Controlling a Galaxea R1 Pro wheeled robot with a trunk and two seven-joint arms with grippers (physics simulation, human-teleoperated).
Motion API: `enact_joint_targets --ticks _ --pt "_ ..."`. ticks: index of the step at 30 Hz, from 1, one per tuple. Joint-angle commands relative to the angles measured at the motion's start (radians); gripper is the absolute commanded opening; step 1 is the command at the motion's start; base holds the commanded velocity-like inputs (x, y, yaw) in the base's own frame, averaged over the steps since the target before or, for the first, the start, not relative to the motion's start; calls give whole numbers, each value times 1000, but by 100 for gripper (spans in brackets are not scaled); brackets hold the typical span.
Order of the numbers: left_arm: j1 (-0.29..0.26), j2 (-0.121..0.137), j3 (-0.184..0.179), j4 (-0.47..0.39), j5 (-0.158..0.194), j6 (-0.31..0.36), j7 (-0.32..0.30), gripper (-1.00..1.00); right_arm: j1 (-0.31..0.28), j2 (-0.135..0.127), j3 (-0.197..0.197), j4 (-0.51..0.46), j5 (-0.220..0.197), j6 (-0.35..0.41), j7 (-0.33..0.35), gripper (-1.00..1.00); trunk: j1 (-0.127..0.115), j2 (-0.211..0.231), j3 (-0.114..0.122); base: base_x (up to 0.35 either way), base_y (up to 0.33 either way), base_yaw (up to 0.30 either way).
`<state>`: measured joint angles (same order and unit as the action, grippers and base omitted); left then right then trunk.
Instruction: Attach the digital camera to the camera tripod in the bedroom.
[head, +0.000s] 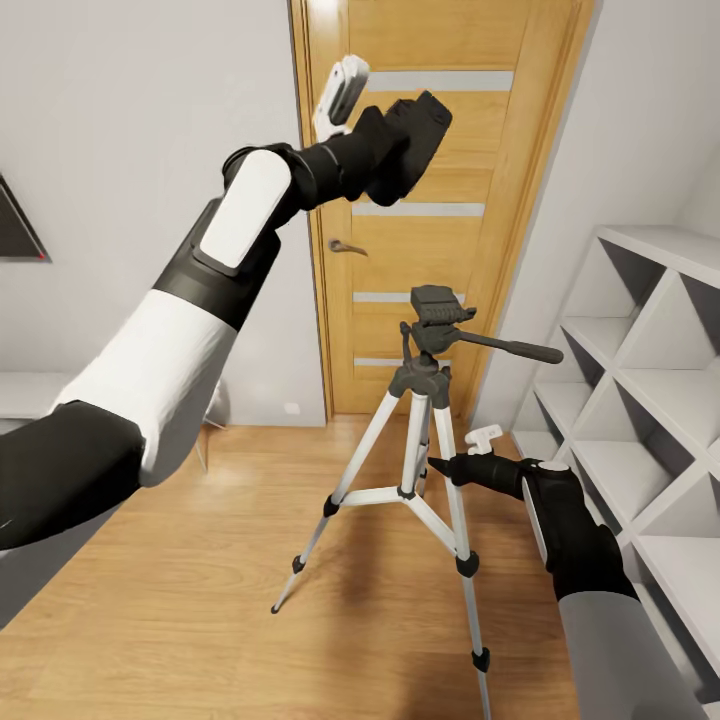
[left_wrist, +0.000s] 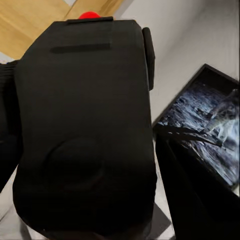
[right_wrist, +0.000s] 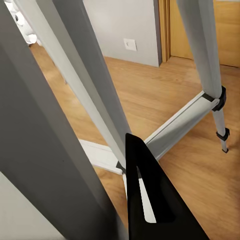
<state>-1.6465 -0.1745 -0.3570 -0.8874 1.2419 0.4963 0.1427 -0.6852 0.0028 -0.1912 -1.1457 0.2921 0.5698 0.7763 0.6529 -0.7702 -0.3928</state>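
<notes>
So the left pincer (head: 415, 140) is raised high in front of the wooden door (head: 440, 200), clamped on the digital camera (head: 405, 145); up close the black body with its red dot (left_wrist: 89, 15) blocks most of the left wrist view, with an astronaut picture (left_wrist: 210, 130) off to one side. The camera tripod (head: 425, 420) stands on the wood floor (head: 180, 600) below, head bare, pan handle (head: 510, 348) sticking out toward the white cube shelves (head: 640, 400), whose cubbies look empty. The right pincer (head: 440, 468) sits low against a tripod leg (right_wrist: 90, 100), but honestly I can't tell if it's gripping.
</notes>
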Motion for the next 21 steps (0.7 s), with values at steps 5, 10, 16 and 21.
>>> enact_joint_targets --ticks 5,10,16,21 --pt "0 14 -10 24 4 9 -239 -100 0 0 -2 61 19 5 9 -100 0 -1 -1 0 0 0" --pt "1 131 -15 77 2 12 -735 -100 0 1 -2 62 19 5 9 -100 0 -1 -1 0 0 0" --pt "16 216 -20 126 -24 8 -842 -100 0 2 -2 62 19 5 9 -100 0 -1 -1 0 0 0" --pt "115 234 -31 152 -60 1 -858 -100 0 2 -2 63 18 5 9 -100 0 -1 -1 0 0 0"
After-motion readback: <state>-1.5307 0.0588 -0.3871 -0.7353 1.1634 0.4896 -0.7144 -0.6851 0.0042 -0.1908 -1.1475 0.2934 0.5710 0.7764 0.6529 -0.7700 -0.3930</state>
